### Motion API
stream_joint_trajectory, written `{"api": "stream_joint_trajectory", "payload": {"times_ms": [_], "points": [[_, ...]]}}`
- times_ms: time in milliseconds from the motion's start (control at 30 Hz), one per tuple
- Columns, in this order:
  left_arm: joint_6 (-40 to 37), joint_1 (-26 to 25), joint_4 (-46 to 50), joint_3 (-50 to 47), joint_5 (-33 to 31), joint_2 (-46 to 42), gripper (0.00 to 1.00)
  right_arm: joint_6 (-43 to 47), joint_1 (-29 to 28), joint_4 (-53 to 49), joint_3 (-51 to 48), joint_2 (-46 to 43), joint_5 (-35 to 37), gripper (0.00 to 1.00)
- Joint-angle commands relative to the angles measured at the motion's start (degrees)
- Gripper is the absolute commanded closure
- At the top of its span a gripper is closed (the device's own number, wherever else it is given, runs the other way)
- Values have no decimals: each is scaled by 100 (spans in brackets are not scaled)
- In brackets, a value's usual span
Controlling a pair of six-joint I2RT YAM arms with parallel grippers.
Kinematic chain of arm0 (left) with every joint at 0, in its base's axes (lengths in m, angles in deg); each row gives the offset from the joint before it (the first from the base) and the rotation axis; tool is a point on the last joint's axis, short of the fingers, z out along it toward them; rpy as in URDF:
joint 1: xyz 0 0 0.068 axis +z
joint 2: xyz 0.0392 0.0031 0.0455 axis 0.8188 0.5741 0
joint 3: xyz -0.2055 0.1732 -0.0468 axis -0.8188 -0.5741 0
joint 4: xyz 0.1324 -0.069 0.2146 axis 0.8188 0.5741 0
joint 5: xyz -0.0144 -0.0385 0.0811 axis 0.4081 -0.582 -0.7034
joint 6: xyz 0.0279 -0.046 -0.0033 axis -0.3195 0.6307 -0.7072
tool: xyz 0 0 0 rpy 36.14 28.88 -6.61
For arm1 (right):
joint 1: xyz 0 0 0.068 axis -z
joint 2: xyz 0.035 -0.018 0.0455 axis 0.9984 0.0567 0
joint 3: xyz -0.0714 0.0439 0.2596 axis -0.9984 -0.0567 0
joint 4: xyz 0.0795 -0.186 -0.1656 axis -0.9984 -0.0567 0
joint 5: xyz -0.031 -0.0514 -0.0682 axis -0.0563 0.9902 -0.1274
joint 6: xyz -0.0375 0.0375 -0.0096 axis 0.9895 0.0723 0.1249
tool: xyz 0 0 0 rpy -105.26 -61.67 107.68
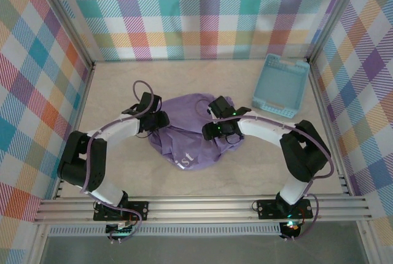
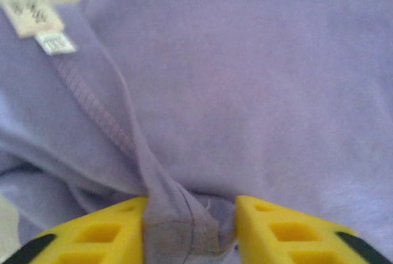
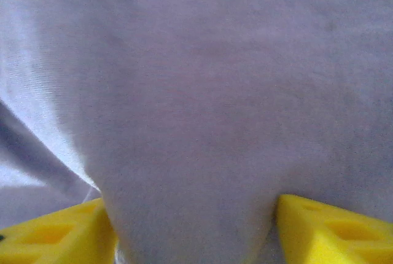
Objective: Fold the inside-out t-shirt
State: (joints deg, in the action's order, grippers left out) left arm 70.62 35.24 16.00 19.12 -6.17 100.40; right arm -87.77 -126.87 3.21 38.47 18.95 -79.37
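The lavender t-shirt [image 1: 190,141] lies bunched in a rounded heap at mid-table, pale lettering [image 1: 187,158] showing near its front edge. My left gripper [image 1: 159,120] is at the heap's left side. In the left wrist view its yellow fingers [image 2: 110,236] are closing on a stitched fold of the t-shirt [image 2: 245,92], the gripper [image 2: 190,230] still partly open; two small white labels [image 2: 38,23] sit up left. My right gripper [image 1: 212,130] is on the heap's right upper part. In the right wrist view a thick bulge of t-shirt [image 3: 202,92] fills the gripper [image 3: 191,230] from finger to finger.
A light blue slotted basket [image 1: 281,86] stands at the back right, apart from the shirt. Metal frame rails [image 1: 202,205] run along the near edge, and checked walls close in the sides and back. Bare tabletop [image 1: 116,86] lies behind and left of the heap.
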Motion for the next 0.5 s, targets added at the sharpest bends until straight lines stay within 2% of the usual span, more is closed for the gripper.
{"api": "stream_joint_trajectory", "payload": {"times_ms": [0,33,100,200,300,467], "points": [[-80,47,-101,217,24,71,73,-31,4,-35,246,167,268,43],[-97,48,-64,237,-7,73,78,-30,4,-78,283,177,353,49],[-116,56,-9,237,-39,31,89,-10,4,-124,339,126,485,69],[-156,65,-7,121,-28,-165,100,-7,21,-135,313,-111,614,88],[-154,65,-53,-126,11,-626,100,54,64,-264,306,-568,567,97],[-65,65,-65,-822,42,-1999,100,82,297,-637,240,-1474,439,99]]}}
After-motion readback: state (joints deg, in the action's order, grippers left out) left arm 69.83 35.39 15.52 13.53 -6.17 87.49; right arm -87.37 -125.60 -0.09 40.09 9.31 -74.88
